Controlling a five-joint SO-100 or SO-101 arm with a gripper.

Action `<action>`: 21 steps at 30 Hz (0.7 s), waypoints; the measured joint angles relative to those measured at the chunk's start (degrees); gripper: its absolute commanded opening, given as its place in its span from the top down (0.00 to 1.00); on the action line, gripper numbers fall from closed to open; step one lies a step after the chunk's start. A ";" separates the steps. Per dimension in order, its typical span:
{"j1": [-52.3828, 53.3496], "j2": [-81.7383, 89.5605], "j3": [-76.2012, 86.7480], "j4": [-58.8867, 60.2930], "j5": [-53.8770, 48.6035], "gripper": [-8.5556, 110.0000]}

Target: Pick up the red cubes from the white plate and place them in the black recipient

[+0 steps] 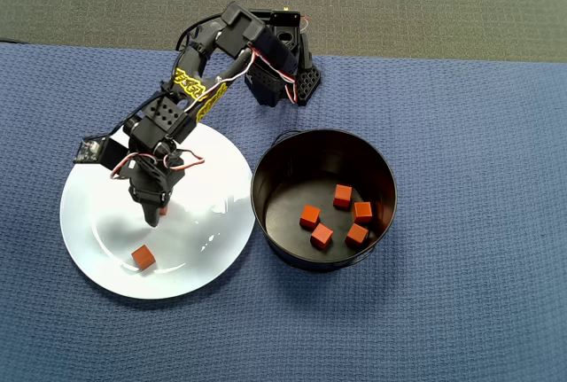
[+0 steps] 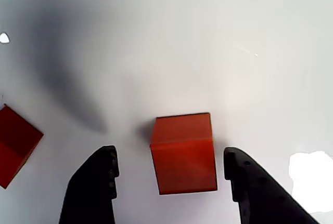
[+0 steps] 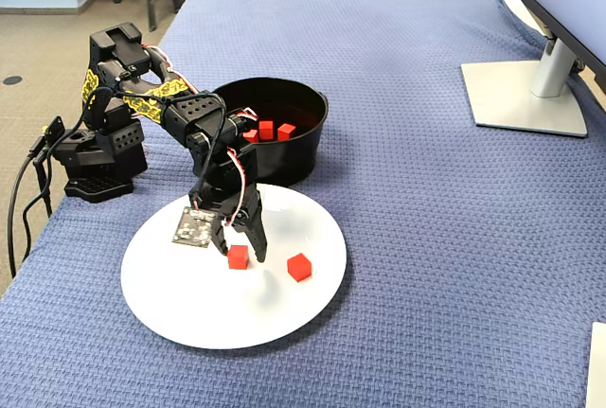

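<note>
The white plate (image 1: pixel 204 178) lies left of the black recipient (image 1: pixel 266 160) in the overhead view. Two red cubes are on the plate. My gripper (image 2: pixel 171 156) is open and low over the plate, one jaw on each side of one cube (image 2: pixel 183 154), with a small gap on both sides. That cube shows under the gripper in the fixed view (image 3: pixel 238 257). The other cube (image 1: pixel 143 257) lies loose nearby, at the left edge of the wrist view (image 2: pixel 15 143). Several red cubes (image 1: pixel 322 236) lie in the black recipient.
The arm's base (image 3: pixel 95 157) stands at the table's left edge in the fixed view, behind the plate (image 3: pixel 208 318) and beside the recipient (image 3: pixel 294 167). A monitor stand (image 3: pixel 525 96) sits at the far right. Blue cloth (image 3: pixel 426 266) covers the table.
</note>
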 measured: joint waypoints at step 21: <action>0.00 6.15 2.02 -1.76 0.62 0.93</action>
